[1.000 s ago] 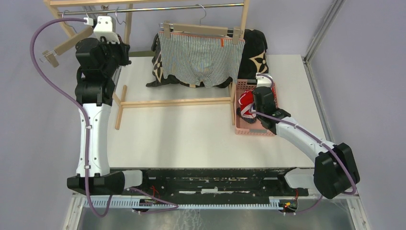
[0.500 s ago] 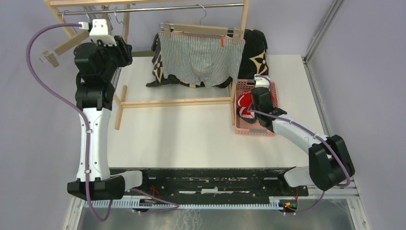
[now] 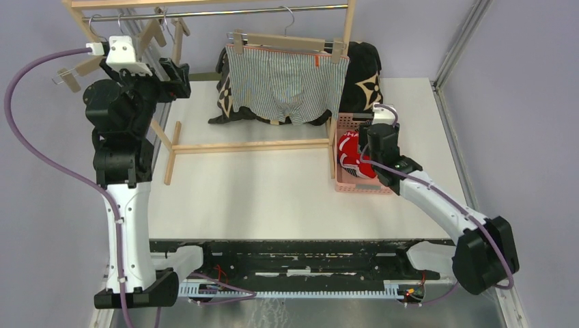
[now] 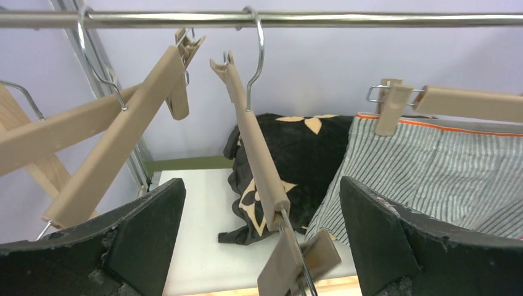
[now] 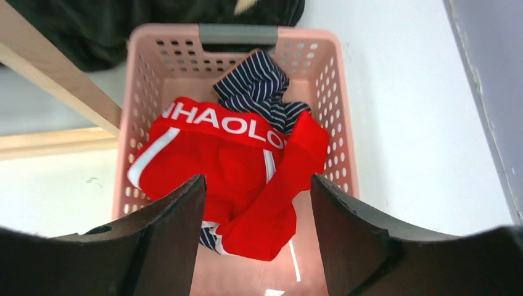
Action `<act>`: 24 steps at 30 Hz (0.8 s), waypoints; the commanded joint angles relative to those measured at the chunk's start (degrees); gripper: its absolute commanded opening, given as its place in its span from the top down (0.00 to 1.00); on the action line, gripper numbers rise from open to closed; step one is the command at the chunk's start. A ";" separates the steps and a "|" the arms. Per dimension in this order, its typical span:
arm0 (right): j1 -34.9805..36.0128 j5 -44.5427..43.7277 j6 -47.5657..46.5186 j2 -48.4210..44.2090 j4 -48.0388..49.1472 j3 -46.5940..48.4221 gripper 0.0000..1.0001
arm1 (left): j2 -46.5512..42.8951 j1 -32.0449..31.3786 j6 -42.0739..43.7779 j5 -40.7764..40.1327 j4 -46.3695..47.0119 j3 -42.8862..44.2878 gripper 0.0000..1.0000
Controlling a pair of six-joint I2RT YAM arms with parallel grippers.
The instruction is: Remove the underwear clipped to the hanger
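When I check the overhead camera, the grey-and-white pinstriped pair (image 3: pixel 283 85) hangs clipped at both top corners to the wooden hanger (image 3: pixel 287 42) on the rail (image 3: pixel 225 11). The black floral cushion (image 3: pixel 362 75) is behind it. A pink basket (image 3: pixel 355 186) sits on the counter (image 3: pixel 273 198) at the right end of the rack.

From the left wrist, the left pincer (image 4: pixel 260 182) is spread wide with nothing between its fingers, raised just below the rail. Three bare hangers (image 4: pixel 256 148) hang tilted in front of it. The pinstriped pair shows at the right, a clip on its orange-edged waistband.

From the right wrist, the right pincer (image 5: pixel 256 182) is likewise wide apart and grips nothing, poised over the basket. The red pair (image 5: pixel 216 166) lies crumpled inside, on top of the navy striped pair (image 5: pixel 256 89), which pokes out toward the basket's far wall. Whether the fingertips brush the red cloth I cannot quite tell.
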State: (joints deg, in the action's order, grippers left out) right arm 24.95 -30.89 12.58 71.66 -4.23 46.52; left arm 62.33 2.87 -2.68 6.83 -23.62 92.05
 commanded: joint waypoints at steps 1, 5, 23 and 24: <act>-0.31 2.47 -0.34 -8.50 -0.47 2.96 0.29 | -3.76 0.29 -1.97 3.14 2.21 0.50 0.01; -0.25 9.81 -1.06 -14.85 -2.67 4.75 0.30 | -5.25 0.24 -2.32 6.74 -0.95 0.61 0.01; -0.26 31.21 2.08 -15.34 1.71 13.91 0.54 | -13.56 0.19 -7.38 20.84 3.75 -14.57 0.01; -0.29 32.30 2.48 -14.65 2.60 13.98 0.55 | -13.80 0.16 -7.49 21.58 3.75 -15.05 0.01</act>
State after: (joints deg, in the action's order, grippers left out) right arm 24.95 -4.67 13.19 54.68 -7.35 57.95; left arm 50.98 2.87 -7.92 24.69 -23.40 77.91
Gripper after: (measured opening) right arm 0.466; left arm 0.993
